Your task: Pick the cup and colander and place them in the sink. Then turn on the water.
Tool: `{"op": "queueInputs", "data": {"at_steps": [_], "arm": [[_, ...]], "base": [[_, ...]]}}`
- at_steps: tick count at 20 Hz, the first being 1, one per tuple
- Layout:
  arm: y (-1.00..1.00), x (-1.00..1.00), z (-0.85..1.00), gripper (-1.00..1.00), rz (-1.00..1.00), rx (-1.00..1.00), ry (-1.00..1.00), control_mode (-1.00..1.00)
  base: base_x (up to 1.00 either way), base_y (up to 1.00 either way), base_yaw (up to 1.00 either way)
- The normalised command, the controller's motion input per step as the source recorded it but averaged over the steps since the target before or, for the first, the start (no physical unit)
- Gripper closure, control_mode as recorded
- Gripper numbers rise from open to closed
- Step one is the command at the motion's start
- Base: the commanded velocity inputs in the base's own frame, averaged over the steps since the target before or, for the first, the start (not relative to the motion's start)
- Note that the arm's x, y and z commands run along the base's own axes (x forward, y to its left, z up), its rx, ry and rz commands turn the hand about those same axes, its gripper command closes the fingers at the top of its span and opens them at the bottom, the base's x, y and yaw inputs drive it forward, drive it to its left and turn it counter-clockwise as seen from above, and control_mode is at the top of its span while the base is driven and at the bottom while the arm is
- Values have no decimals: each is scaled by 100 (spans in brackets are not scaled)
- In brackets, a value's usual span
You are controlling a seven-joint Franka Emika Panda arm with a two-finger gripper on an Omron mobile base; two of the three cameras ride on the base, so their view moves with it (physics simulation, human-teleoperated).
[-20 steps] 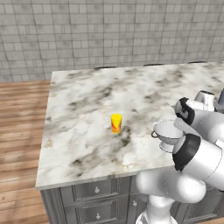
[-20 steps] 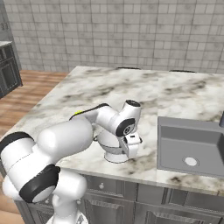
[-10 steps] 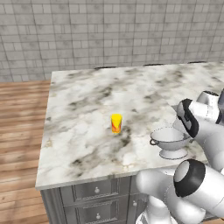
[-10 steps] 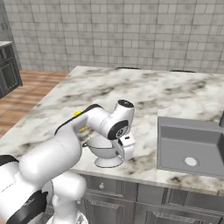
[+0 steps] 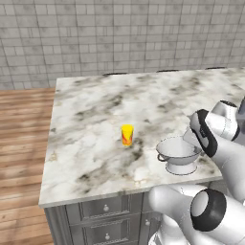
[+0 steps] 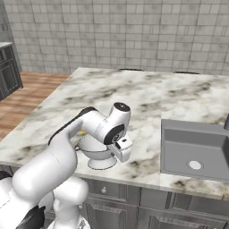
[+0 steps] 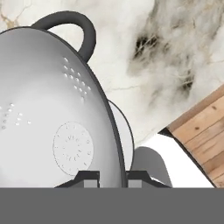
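Colander [image 5: 179, 153] was seen near the table's [image 5: 95, 119] front edge, its rim clamped between the nearly closed pincer [image 7: 112, 177] tips. Cup [image 5: 127, 134] was left upright well to one side, and the sink [image 6: 197, 147] well to the other.

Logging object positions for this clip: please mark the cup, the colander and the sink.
cup [image 5: 127, 135], left base view, middle of its yellow side.
colander [image 5: 178, 152], left base view, inner wall of the bowl.
sink [image 6: 175, 147], right base view, bare basin floor.
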Motion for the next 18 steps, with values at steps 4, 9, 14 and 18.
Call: {"op": "queueInputs", "data": {"at_steps": [4, 9, 14, 18], "arm": [[46, 9, 10, 100, 19, 2, 0, -100], [48, 12, 1, 100, 17, 4, -2, -100], [43, 33, 2, 100, 11, 10, -8, -100], [36, 24, 23, 100, 6, 7, -9, -100]], "base": [[0, 0, 0], [0, 0, 0], [0, 0, 0], [0, 0, 0]]}}
